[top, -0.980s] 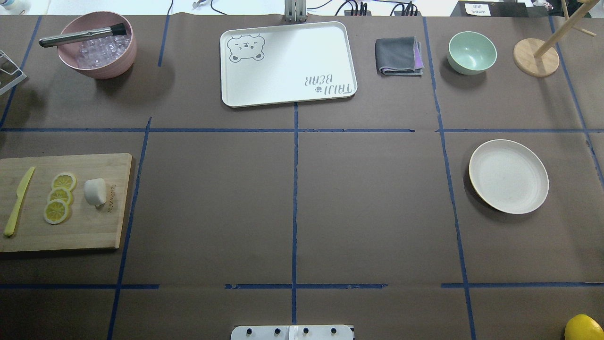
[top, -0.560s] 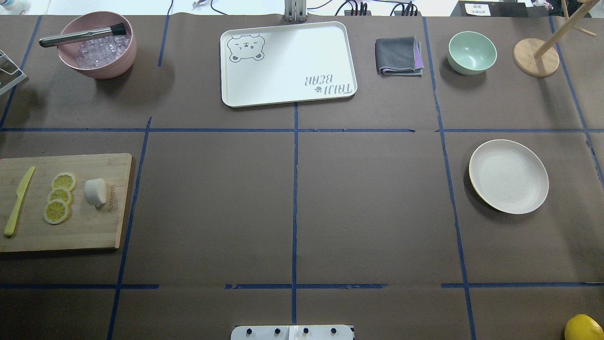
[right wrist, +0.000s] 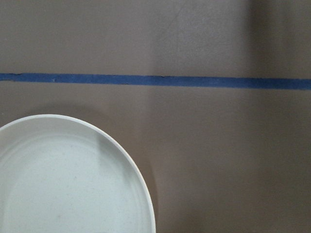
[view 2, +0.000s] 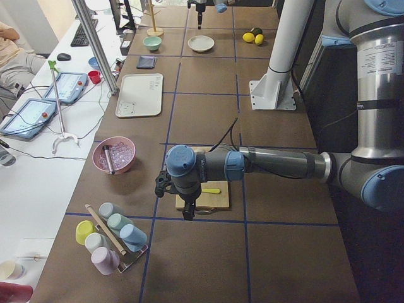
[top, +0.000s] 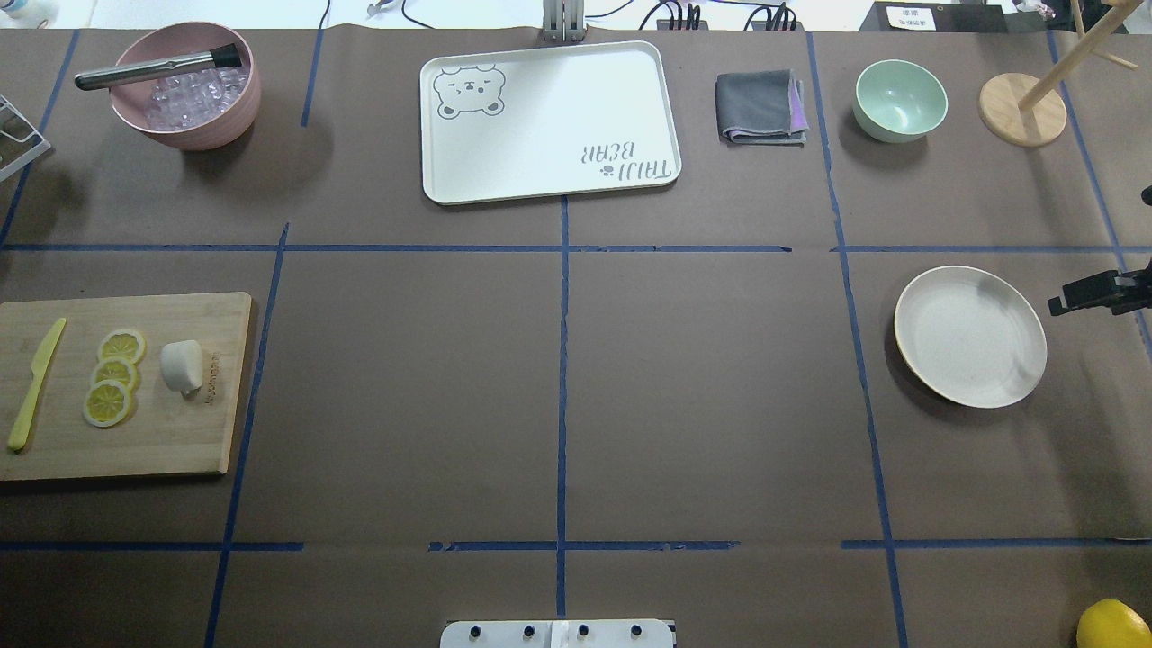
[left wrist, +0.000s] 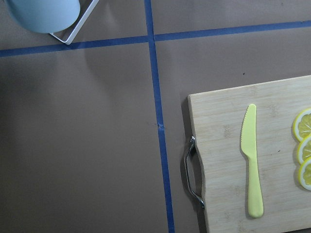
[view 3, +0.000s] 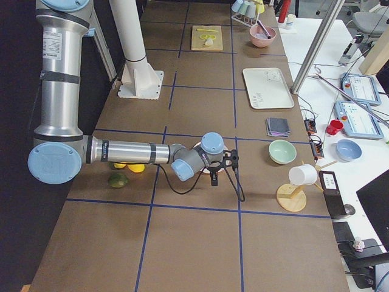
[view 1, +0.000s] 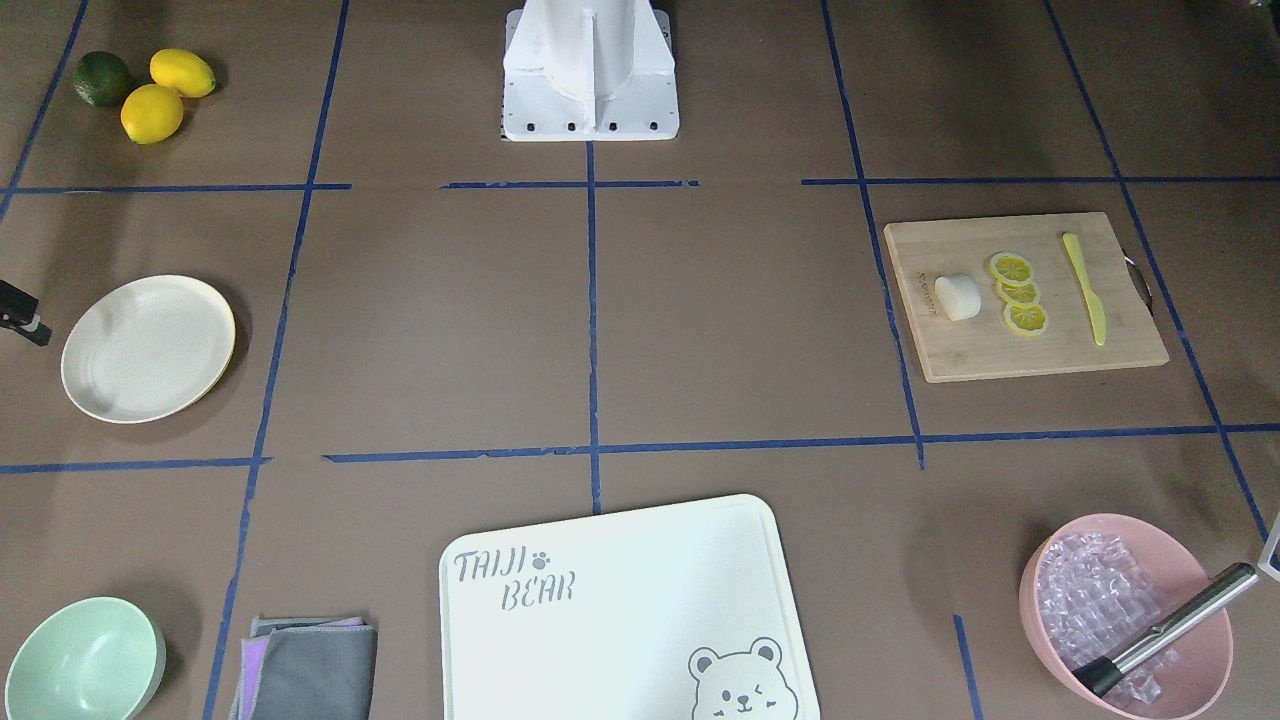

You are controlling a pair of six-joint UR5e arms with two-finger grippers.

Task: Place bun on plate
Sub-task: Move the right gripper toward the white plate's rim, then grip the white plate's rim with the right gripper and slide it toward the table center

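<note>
**A:** Front-facing view first. Where is everything?

**B:** The bun [view 1: 957, 297] lies on the wooden cutting board [view 1: 1025, 355] toward 3 o'clock, with the lemon slices [view 1: 1018, 293] just beside it at its own 3 o'clock. The plate [view 1: 148, 348] sits bare, well apart at 9 o'clock. The right gripper [view 1: 20, 315] pokes in at the plate's 9 o'clock.

**A:** Overhead?

**B:** It's mirrored: bun at 9 o'clock, plate at 3. The right gripper is off the rim at the plate's 2 o'clock, and I cannot tell whether its fingers are apart or together.

**A:** The side views?

**B:** From the left, the left gripper [view 2: 187, 211] hangs over the board's near end (the arm hides the bun). I cannot tell how its jaws stand. From the right, the right wrist sits over the plate, and nothing more is clear.

**A:** Wrist cameras?

**B:** The left one shows the yellow knife [left wrist: 252, 162] and the slices at 3 o'clock, but no bun. I'd say the arm should travel past both before descending. Then it should straddle the bun's rounded sides, squeeze lightly and stay clear of the nearest slice. The right one shows only the plate's rim at 7 o'clock.
</note>
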